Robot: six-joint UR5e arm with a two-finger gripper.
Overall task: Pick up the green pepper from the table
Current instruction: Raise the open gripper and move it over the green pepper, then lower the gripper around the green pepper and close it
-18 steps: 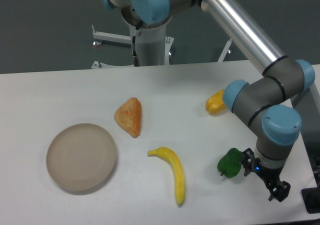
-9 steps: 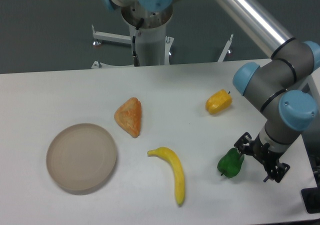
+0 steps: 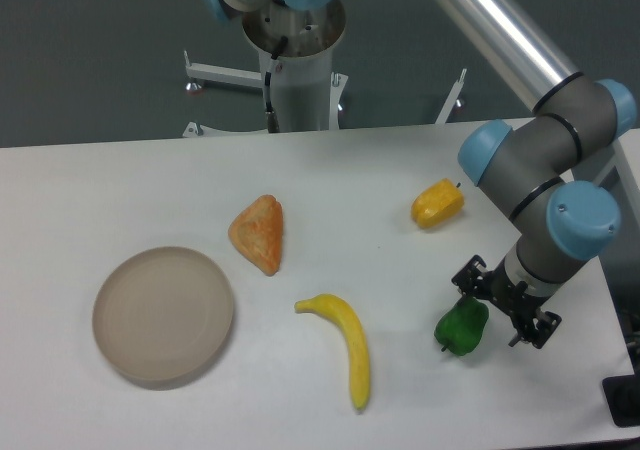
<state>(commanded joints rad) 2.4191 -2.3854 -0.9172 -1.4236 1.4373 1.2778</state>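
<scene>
One white table (image 3: 120, 185) before a dark grey wall; on it one green pepper (image 3: 461, 327) near the right edge. Gripper (image 3: 503, 305) fingers spread wide above it, holding nothing.

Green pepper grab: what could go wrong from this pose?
1. The hand sits over the right part of the green pepper, not its middle. Closing there could pinch only an edge and let the lumpy, glossy pepper squirt out.
2. The fingers are tilted, so one may reach the pepper first and push it across the table toward the banana.
3. The pepper lies near the table's right end; a shove that way could roll it off.
</scene>
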